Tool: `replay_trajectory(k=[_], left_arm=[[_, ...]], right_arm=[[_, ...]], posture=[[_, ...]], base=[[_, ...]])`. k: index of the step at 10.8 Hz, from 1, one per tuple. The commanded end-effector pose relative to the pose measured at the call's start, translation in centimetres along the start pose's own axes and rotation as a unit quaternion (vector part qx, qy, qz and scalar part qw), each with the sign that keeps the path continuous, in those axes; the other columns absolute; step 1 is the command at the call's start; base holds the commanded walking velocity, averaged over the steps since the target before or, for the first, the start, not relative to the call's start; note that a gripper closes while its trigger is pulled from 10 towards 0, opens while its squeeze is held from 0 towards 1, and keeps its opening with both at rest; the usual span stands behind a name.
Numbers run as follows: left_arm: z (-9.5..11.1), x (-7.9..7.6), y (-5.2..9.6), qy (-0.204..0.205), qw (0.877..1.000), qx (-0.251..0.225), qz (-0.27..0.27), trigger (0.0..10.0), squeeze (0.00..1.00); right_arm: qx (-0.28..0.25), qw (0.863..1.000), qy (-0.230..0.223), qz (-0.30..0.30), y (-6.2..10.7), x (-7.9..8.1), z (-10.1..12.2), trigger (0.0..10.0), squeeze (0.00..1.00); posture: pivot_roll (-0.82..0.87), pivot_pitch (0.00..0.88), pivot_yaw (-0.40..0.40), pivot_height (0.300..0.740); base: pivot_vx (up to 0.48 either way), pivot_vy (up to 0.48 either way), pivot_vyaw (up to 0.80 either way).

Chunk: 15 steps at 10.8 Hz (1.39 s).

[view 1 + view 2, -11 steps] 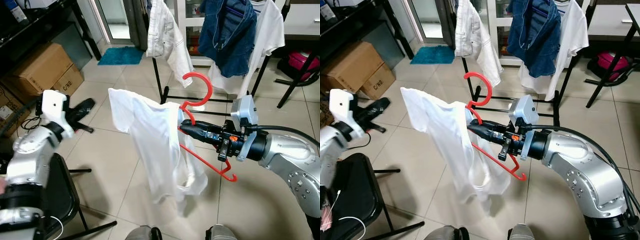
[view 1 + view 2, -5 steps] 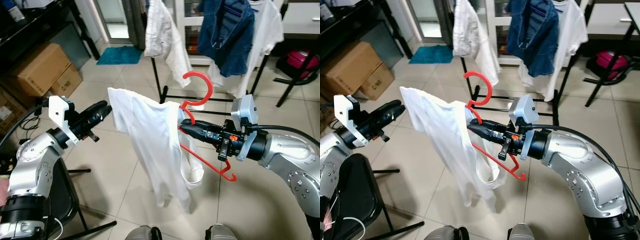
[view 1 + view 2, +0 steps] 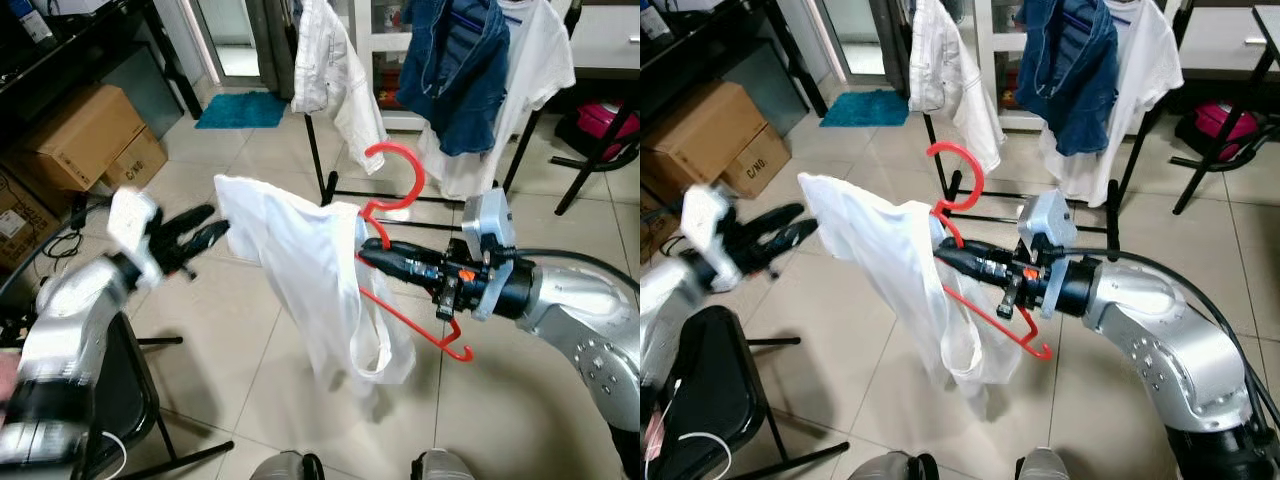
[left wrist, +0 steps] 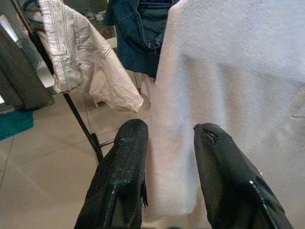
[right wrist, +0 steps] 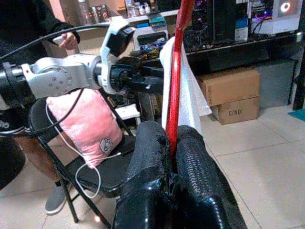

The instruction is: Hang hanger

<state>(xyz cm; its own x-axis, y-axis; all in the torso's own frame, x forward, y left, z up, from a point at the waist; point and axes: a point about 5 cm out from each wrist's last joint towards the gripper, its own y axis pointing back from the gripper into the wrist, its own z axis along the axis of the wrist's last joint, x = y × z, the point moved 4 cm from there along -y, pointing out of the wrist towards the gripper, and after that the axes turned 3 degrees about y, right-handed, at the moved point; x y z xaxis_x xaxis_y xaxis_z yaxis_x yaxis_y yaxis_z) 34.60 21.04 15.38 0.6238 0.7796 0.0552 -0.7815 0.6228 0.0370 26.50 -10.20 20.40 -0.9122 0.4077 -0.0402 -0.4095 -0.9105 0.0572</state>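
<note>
Ideally, while the right claw point(image 3: 368, 253) is pinching the hanger point(image 3: 395, 215), the spread left claw point(image 3: 205, 231) is closing on the shirt point(image 3: 300, 270) to steady it.

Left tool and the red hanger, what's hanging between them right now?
A white T-shirt, draped on the red hanger, hangs between it and the open left tool, seen in the left eye view. The right tool grips the hanger.

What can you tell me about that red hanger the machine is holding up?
The red hanger looks like thin plastic, with a big curved hook on top pointing toward the clothes rack. The right gripper is shut on it just below the hook, holding it tilted in mid-air over the tiled floor. A white shirt drapes over one shoulder of it; the other bare shoulder slopes down to a small upturned end.
</note>
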Motion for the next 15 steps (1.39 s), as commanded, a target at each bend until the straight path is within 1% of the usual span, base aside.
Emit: replay_trajectory(k=[1,2,3,4,6,8,12,14,15], left_arm=[[-0.6,0.3,-0.1,0.005,1.0,0.018,0.0,10.0,0.0],[-0.9,0.6,-0.7,-0.003,0.999,0.033,0.002,10.0,0.0],[-0.9,0.9,-1.3,-0.008,0.999,0.034,0.01,2.7,0.0],[-0.8,1.2,-1.7,-0.009,0.999,0.034,0.019,0.0,0.0],[-0.8,1.4,-2.1,-0.001,0.999,0.029,0.013,0.0,0.0],[-0.9,1.5,-2.5,-0.003,0.999,0.033,0.004,0.0,0.0],[-0.7,1.1,-3.0,-0.004,1.0,0.024,-0.018,0.0,0.0],[-0.7,1.3,-3.0,-0.009,1.0,0.02,-0.017,0.0,0.0],[-0.6,1.6,-2.8,-0.012,1.0,0.016,-0.003,0.0,0.0]], right_arm=[[-0.015,1.0,0.01,0.015,-0.4,0.5,0.8,10.0,0.0],[-0.015,1.0,0.011,0.016,-0.4,0.6,0.8,10.0,0.0],[-0.015,1.0,0.012,0.017,-0.4,0.6,0.8,10.0,0.0],[-0.016,1.0,0.013,0.017,-0.5,0.7,0.8,10.0,0.0],[-0.017,1.0,0.014,0.017,-0.5,0.8,0.9,10.0,0.0],[-0.016,1.0,0.013,0.02,-0.5,0.9,0.9,10.0,0.0],[-0.015,1.0,0.014,0.019,-0.4,1.0,0.8,10.0,0.0],[-0.015,1.0,0.013,0.019,-0.4,1.1,0.7,10.0,0.0],[-0.015,1.0,0.013,0.019,-0.5,1.1,0.7,10.0,0.0]], posture=[[-0.14,0.083,0.188,0.74],[-0.14,0.083,0.192,0.74],[-0.14,0.082,0.195,0.74],[-0.14,0.081,0.2,0.74],[-0.15,0.08,0.203,0.74],[-0.15,0.078,0.2,0.74],[-0.16,0.07,0.207,0.74],[-0.16,0.068,0.206,0.74],[-0.15,0.068,0.206,0.74]], base=[[0.0,0.0,0.0],[0.0,0.0,0.0],[0.0,0.0,0.0],[0.0,0.0,0.0],[0.0,0.0,0.0],[0.0,0.0,0.0],[0.0,0.0,0.0],[0.0,0.0,0.0],[0.0,0.0,0.0]])
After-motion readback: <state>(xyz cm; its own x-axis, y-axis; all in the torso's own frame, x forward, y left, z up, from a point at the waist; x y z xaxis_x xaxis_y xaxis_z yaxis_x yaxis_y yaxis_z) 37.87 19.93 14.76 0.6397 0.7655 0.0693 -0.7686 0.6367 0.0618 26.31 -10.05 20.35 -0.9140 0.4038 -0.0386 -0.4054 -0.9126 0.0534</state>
